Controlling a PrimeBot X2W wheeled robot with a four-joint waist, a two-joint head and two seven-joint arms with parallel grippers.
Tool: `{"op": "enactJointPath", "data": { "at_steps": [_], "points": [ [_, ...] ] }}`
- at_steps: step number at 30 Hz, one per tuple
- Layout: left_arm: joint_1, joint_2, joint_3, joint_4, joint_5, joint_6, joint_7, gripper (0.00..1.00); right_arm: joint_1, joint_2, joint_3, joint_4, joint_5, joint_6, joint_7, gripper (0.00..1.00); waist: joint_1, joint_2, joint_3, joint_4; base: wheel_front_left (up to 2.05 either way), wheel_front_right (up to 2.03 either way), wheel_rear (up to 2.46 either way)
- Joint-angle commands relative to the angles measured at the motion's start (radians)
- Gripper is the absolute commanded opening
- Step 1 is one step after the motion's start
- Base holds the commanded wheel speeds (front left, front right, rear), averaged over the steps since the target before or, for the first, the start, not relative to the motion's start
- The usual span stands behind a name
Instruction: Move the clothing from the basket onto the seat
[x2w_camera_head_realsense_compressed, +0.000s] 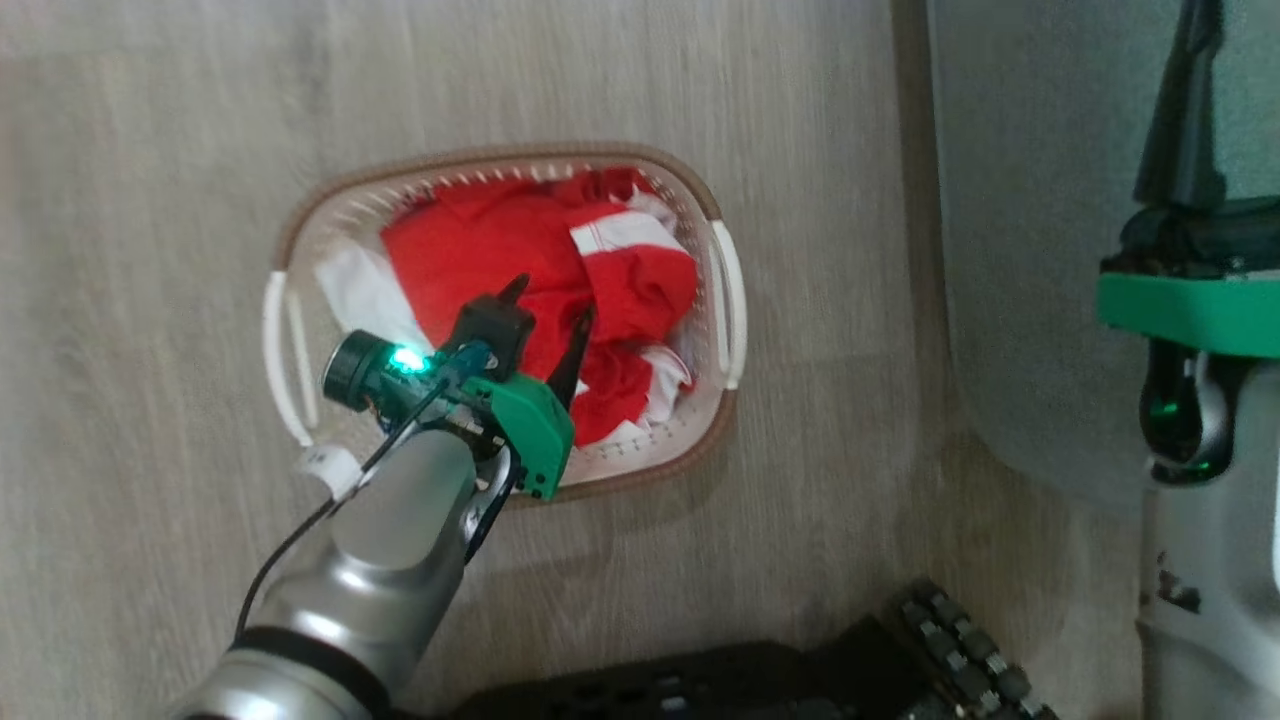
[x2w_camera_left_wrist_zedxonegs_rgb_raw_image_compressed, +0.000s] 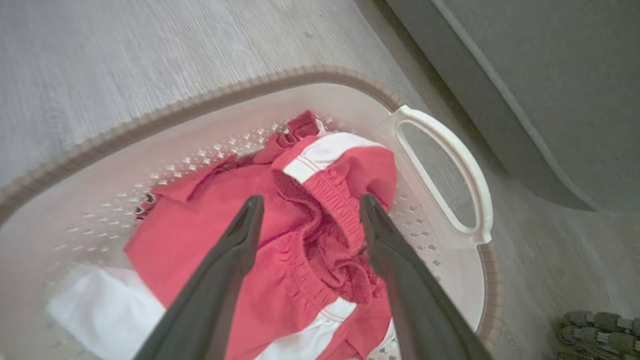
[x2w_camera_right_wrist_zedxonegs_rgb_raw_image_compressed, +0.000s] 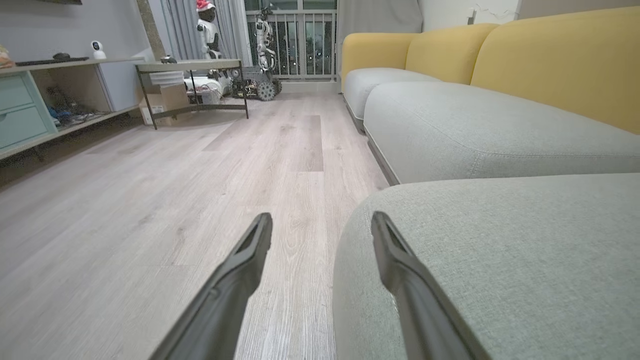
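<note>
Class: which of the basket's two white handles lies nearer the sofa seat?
The handle at the right of the basket in the head view, facing the grey-green seat; the other handle faces away.

You could not see part of the basket's (x2w_camera_head_realsense_compressed: 700, 200) near rim where the left gripper (x2w_camera_head_realsense_compressed: 553, 298) and its forearm (x2w_camera_head_realsense_compressed: 400, 520) covered it, nor the clothing (x2w_camera_head_realsense_compressed: 470, 240) beneath them. Right of the basket, the seat (x2w_camera_head_realsense_compressed: 1030, 250) ran off the head view's top and right edges, and the right gripper's (x2w_camera_head_realsense_compressed: 1192, 90) fingertips were cut off at the top.
</note>
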Motion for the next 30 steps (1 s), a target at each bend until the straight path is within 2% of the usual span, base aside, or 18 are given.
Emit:
{"op": "enactJointPath", "data": {
  "at_steps": [1,6,9,15,23,24,25,26,27,30],
  "points": [
    [-0.009,0.008,0.000,-0.002,-0.011,0.007,-0.012,1.00,0.001,-0.008,0.018,-0.043,0.007,0.000,-0.009,1.00,-0.0003,0.0001,0.075,-0.044,0.00,0.00,0.00],
    [-0.074,0.008,-0.048,0.047,-0.073,0.003,-0.012,1.00,-0.022,-0.008,0.012,-0.068,0.017,0.000,-0.009,1.00,-0.0003,0.0001,0.143,-0.066,0.00,0.00,0.00],
    [-0.100,0.008,-0.061,0.080,-0.145,-0.024,-0.009,1.00,-0.032,-0.008,0.014,-0.079,0.025,0.000,-0.009,1.00,-0.0003,0.0001,0.174,-0.076,0.00,0.00,0.00],
    [-0.155,0.008,-0.107,0.130,-0.227,-0.026,-0.008,1.00,-0.045,-0.008,0.014,-0.090,0.035,0.000,-0.009,1.00,-0.0003,0.0001,0.209,-0.086,0.00,0.00,0.00],
    [-0.189,0.008,-0.199,0.127,-0.340,-0.079,-0.009,1.00,-0.051,-0.008,0.016,-0.091,0.035,0.000,-0.009,1.00,-0.0003,0.0001,0.227,-0.095,0.00,0.00,0.00],
    [-0.192,0.008,-0.208,0.123,-0.351,-0.081,-0.009,0.91,-0.051,-0.008,0.015,-0.090,0.034,0.000,-0.009,1.00,-0.0003,0.0001,0.227,-0.095,0.00,0.00,0.00],
    [-0.196,0.008,-0.218,0.121,-0.359,-0.080,-0.010,0.60,-0.050,-0.008,0.015,-0.089,0.033,0.000,-0.009,1.00,-0.0003,0.0001,0.225,-0.095,0.00,0.00,0.00],
    [-0.201,0.008,-0.229,0.119,-0.364,-0.078,-0.010,0.35,-0.050,-0.008,0.015,-0.086,0.032,0.000,-0.009,1.00,-0.0003,0.0001,0.222,-0.094,0.00,0.00,0.00],
    [-0.203,0.008,-0.240,0.117,-0.367,-0.075,-0.011,0.00,-0.049,-0.008,0.014,-0.082,0.030,0.000,-0.009,1.00,-0.0003,0.0001,0.216,-0.093,0.00,0.00,0.00],
    [-0.205,0.008,-0.261,0.105,-0.373,-0.067,-0.012,0.00,-0.043,-0.008,0.014,-0.067,0.027,0.000,-0.009,1.00,-0.0003,0.0001,0.190,-0.087,0.00,0.00,0.00]
  ]
}}
